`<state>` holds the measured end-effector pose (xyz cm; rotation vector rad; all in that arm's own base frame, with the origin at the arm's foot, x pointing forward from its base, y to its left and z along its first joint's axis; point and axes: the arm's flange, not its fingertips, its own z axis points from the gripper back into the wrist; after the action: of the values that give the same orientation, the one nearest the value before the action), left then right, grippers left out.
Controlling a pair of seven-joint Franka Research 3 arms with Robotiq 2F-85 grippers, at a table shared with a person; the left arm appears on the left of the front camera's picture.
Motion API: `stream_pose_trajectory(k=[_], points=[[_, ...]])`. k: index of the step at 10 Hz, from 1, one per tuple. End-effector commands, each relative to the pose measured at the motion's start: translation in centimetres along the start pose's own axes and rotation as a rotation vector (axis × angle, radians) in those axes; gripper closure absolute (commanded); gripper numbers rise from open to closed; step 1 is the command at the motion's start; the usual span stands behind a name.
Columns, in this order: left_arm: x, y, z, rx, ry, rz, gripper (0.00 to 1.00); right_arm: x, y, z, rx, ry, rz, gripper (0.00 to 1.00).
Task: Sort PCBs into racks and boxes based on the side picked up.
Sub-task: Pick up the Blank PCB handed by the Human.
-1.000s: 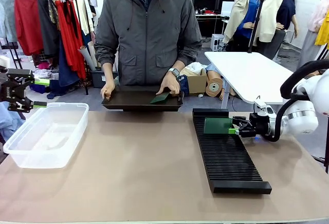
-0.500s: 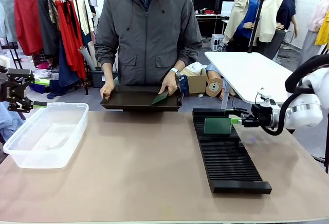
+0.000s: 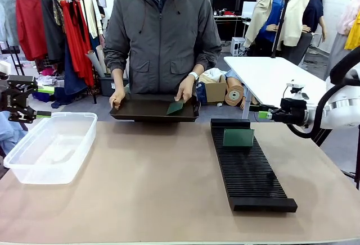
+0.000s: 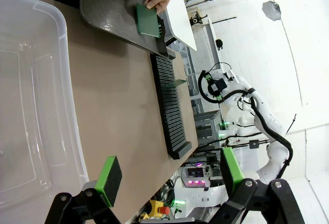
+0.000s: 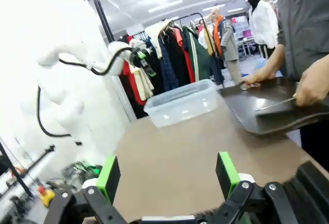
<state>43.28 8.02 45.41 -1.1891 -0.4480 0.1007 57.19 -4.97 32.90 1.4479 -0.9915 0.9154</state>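
- Both grippers are wide open and hold nothing. The left gripper (image 3: 45, 101) hangs at the left edge of the surface (image 3: 146, 189), above the clear tub (image 3: 22, 173). The right gripper (image 3: 257, 110) hangs in the air just off the far right corner of the rack (image 3: 250, 177), aimed toward the middle.
- The racked PCB (image 3: 238, 137) stands upright in a slot near the rack's far end. It is clear of the right gripper, with its plain green face toward the robot.
- The tray PCB (image 3: 175, 108) lies on the dark tray (image 3: 135, 112), which the person holds at the far edge. The person's hand (image 3: 184, 94) is on it.
- Key relation: the tray PCB is to the left of the right gripper and well to the right of the left gripper. I judge the right arm nearer.
- Its long axis looks skewed to the tray edge, and one side seems propped up under the hand.
- The left wrist view shows that board's green face and full outline. The right wrist view shows it nearly edge-on, as a thin sliver, so the tilt reads there.
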Motion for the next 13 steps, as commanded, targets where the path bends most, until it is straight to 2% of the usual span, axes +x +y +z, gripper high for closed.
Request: stream_pose_trajectory(k=[1, 4, 5, 8, 11, 13], points=[[0.0, -0.1, 0.1, -0.009, 0.003, -0.001, 0.0, 1.6, 2.8, -1.7, 0.033, -0.027, -0.244, 0.0], [0.0, -0.1, 0.1, -0.009, 0.003, -0.001, 0.0, 3.4, 6.9, -3.6, 0.094, 0.053, -0.516, 0.0], [0.0, -0.1, 0.1, -0.009, 0.003, -0.001, 0.0, 3.5, 8.4, -3.7, 0.073, 0.107, -0.636, 0.0], [0.0, -0.1, 0.1, -0.009, 0.003, -0.001, 0.0, 3.8, 11.5, -3.6, 0.051, 0.213, -0.867, 0.0], [0.0, -0.1, 0.1, -0.009, 0.003, -0.001, 0.0, 3.3, 12.6, -3.5, 0.128, 0.216, -0.994, 0.0], [0.0, -0.1, 0.1, -0.009, 0.003, -0.001, 0.0, 2.9, 11.9, -3.5, 0.095, 0.215, -0.953, 0.0]])
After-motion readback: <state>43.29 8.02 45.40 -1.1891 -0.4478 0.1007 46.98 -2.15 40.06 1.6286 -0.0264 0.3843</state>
